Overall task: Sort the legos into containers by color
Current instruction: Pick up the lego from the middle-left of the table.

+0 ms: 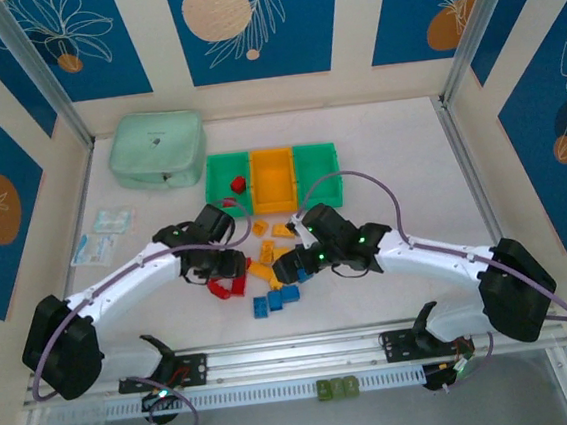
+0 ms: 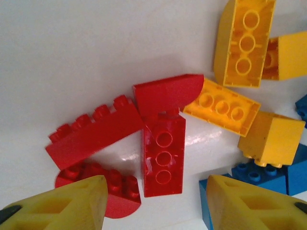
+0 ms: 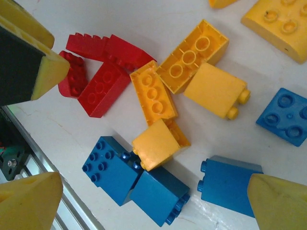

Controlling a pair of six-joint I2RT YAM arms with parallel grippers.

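- Top external view, containers: three open bins side by side at the far side of the table (image 1: 409, 160): left green bin (image 1: 218, 174), orange-yellow bin (image 1: 272, 178), right green bin (image 1: 317, 169).
- Sorted so far: two red bricks lie in the left green bin.
- Loose legos: on the table, nearer than the bins and between the two arms; red cluster (image 1: 227, 286) to the left, yellow-orange bricks (image 1: 262, 271) in the middle, blue bricks (image 1: 277, 298) nearest the bases.
- Left gripper (image 1: 227, 268): low over the red cluster. In the left wrist view its yellow fingers (image 2: 62, 203) are spread and hold nothing; an upturned red brick (image 2: 163, 155) lies on the table ahead of the gap, touching other red pieces.
- Right gripper (image 1: 291, 267): low by the blue and yellow-orange bricks. In the right wrist view its fingers (image 3: 278, 201) stand wide apart and empty, with a blue pair (image 3: 129, 179) on the table between them.
- Other items: mint pouch (image 1: 157, 149) left of the bins; small packets (image 1: 105, 235) near the left wall.
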